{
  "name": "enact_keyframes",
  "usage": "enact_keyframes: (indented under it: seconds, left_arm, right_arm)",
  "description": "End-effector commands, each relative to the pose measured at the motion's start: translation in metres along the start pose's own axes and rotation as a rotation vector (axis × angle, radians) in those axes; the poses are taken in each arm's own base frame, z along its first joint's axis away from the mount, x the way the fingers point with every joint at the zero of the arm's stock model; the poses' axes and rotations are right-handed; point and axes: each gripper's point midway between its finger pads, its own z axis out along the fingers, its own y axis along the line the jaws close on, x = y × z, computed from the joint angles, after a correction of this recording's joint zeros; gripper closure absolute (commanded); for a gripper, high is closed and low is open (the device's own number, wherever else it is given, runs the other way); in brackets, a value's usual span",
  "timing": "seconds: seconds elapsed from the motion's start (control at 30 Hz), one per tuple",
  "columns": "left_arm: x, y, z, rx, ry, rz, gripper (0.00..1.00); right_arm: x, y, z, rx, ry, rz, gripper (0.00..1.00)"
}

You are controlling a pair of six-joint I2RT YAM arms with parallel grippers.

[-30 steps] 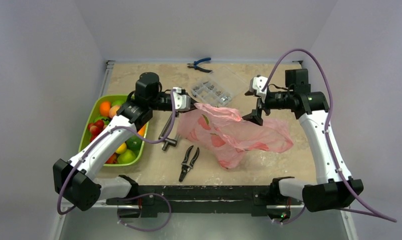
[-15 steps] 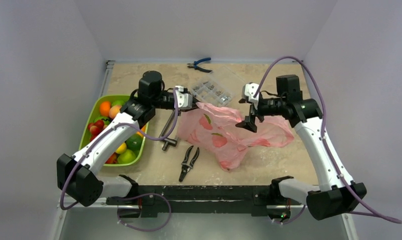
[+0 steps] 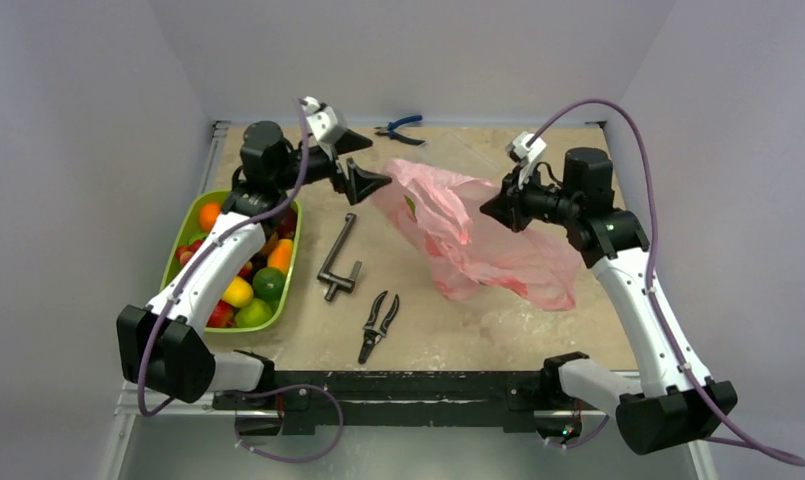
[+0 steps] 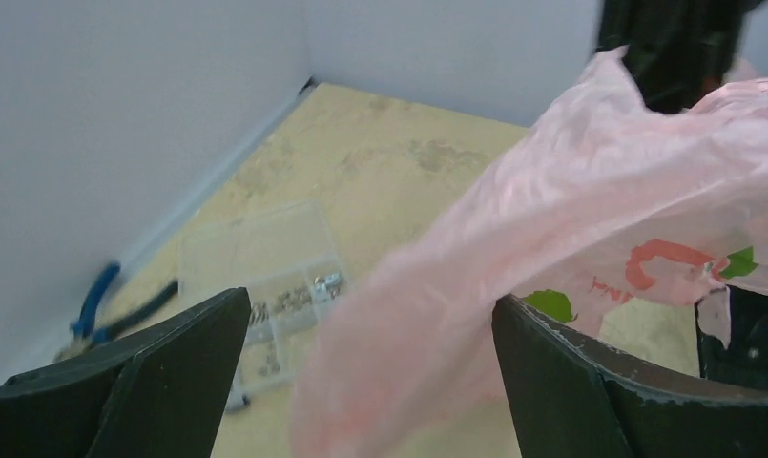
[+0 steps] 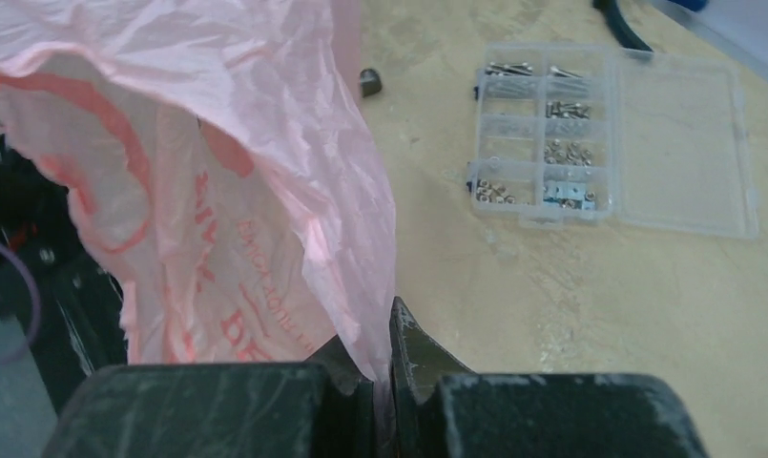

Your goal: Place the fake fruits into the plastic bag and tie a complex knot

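Note:
The pink plastic bag [image 3: 468,235] hangs lifted above the table's middle, its lower part trailing to the right. My right gripper [image 3: 493,207] is shut on a fold of the bag's edge [image 5: 361,239], and film is pinched between its jaws [image 5: 384,343]. My left gripper [image 3: 363,165] stands open at the bag's left tip, raised over the table. In the left wrist view blurred pink film [image 4: 551,219] runs between its wide-apart fingers [image 4: 170,372]. The fake fruits [image 3: 240,290] lie in the lime-green tray [image 3: 181,235] at the left. A knot is out of view.
A metal clamp [image 3: 338,255] and black pliers [image 3: 378,325] lie between tray and bag. Blue-handled pliers [image 3: 398,127] rest by the back wall. A clear parts box [image 5: 609,134] sits behind the bag. Walls close the table at the back and on both sides.
My left gripper opened, let go of the bag and swung up and back-left. My right gripper shut on the bag's edge and now holds it up off the table.

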Motion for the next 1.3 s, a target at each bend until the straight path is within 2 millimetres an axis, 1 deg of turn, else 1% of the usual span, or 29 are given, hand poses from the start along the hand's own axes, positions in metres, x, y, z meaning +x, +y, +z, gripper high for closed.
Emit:
enact_keyframes:
  seconds: [0.0,0.03,0.07,0.1,0.17,0.23,0.3,0.33,0.4,0.47,0.57,0.63,0.67,0.73,0.77,0.8,0.83,0.87,0.93,1.0,1.07,1.17,1.27]
  left_arm:
    - [-0.021,0.034,-0.035,-0.289,-0.074,-0.318,0.0]
    - [-0.016,0.026,-0.041,-0.316,-0.058,-0.304,0.0]
    - [-0.011,0.014,-0.046,-0.336,-0.025,-0.278,0.0]
    - [-0.001,0.003,-0.052,-0.363,0.033,-0.266,0.0]
    - [0.01,-0.022,-0.056,-0.366,0.094,-0.265,0.0]
    - [0.02,-0.046,-0.053,-0.349,0.125,-0.278,0.0]
    - [0.026,-0.063,-0.039,-0.322,0.13,-0.327,0.0]
    - [0.028,-0.064,-0.03,-0.329,0.13,-0.36,0.0]
    - [0.032,-0.055,-0.011,-0.37,0.148,-0.412,0.0]
    - [0.034,-0.041,0.008,-0.434,0.163,-0.425,0.0]
    - [0.032,-0.025,0.034,-0.472,0.156,-0.375,0.0]
    - [0.026,-0.019,0.046,-0.492,0.155,-0.288,0.0]
    - [0.022,-0.019,0.049,-0.48,0.145,-0.211,0.0]
    - [0.008,-0.024,0.052,-0.446,0.092,-0.006,0.0]
    - [0.002,-0.021,0.048,-0.464,0.068,0.082,0.0]
    - [0.003,-0.02,0.043,-0.465,0.073,0.147,0.0]
    - [-0.006,-0.018,0.039,-0.476,0.04,0.22,0.0]
    - [-0.006,-0.018,0.034,-0.481,0.031,0.28,0.0]
    - [-0.016,-0.021,0.025,-0.48,-0.006,0.38,0.0]
    - [-0.023,-0.028,0.021,-0.447,-0.029,0.456,0.0]
    - [-0.029,-0.03,0.021,-0.439,-0.043,0.526,0.0]
    - [-0.035,-0.027,0.026,-0.449,-0.056,0.641,0.0]
    - [-0.038,-0.024,0.037,-0.442,-0.049,0.726,0.0]
  right_arm:
    - [-0.051,-0.025,-0.016,0.233,-0.222,0.387,1.0]
    - [-0.047,-0.028,-0.016,0.264,-0.226,0.489,1.0]
    - [-0.042,-0.029,-0.015,0.28,-0.212,0.555,1.0]
    - [-0.034,-0.029,-0.011,0.281,-0.187,0.623,1.0]
    - [-0.023,-0.029,-0.007,0.301,-0.156,0.73,1.0]
    - [-0.023,-0.023,-0.004,0.273,-0.165,0.794,1.0]
    - [-0.029,-0.017,-0.005,0.236,-0.204,0.816,1.0]
    - [-0.035,-0.011,-0.004,0.196,-0.23,0.832,1.0]
    - [-0.043,0.0,-0.004,0.119,-0.263,0.844,1.0]
    - [-0.048,0.013,-0.005,0.043,-0.271,0.837,1.0]
    - [-0.042,0.024,-0.005,-0.003,-0.239,0.866,1.0]
    - [-0.034,0.028,-0.004,-0.011,-0.201,0.897,1.0]
    - [-0.03,0.029,-0.003,-0.012,-0.182,0.907,1.0]
    - [-0.026,0.032,-0.002,-0.025,-0.159,0.913,1.0]
    - [-0.026,0.034,-0.003,-0.034,-0.154,0.911,1.0]
    - [-0.027,0.036,-0.003,-0.046,-0.152,0.902,1.0]
    - [-0.026,0.036,-0.003,-0.048,-0.149,0.893,1.0]
    - [-0.024,0.036,-0.003,-0.044,-0.142,0.889,1.0]
    - [-0.021,0.037,-0.003,-0.048,-0.129,0.877,1.0]
    - [-0.021,0.04,-0.003,-0.063,-0.129,0.869,1.0]
    - [-0.022,0.044,-0.004,-0.097,-0.131,0.85,1.0]
    - [-0.019,0.046,-0.004,-0.102,-0.128,0.834,1.0]
    - [-0.016,0.049,-0.003,-0.118,-0.114,0.832,1.0]
